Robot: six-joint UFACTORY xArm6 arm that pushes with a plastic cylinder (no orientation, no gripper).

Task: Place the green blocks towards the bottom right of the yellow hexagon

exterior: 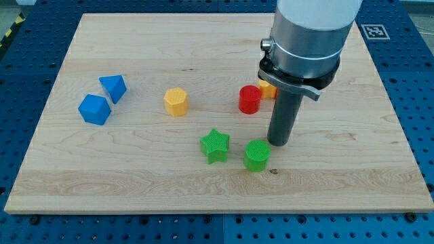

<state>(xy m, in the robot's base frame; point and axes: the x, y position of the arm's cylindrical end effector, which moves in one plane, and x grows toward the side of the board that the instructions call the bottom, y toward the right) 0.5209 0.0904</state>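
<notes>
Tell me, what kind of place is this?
Probably a robot lab or test bench. A wooden board lies on a blue table full of holes, small plastic blocks like the green star sit on it, and my tip is beside the green round block.

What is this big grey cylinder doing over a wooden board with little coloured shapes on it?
It is the end of a robot arm. It has no hand; it ends in a straight dark rod that slides over the wooden board and pushes blocks about. Nothing is held. There is one picture, taken from above and in front of the board.

My tip rests just to the upper right of the green round block, very close to it; I cannot tell if they touch. Left of that block lies the green star. Further up and left stands the yellow hexagon. A red round block sits left of the rod, and an orange block peeks out behind it. Two blue blocks lie at the view's left.
</notes>
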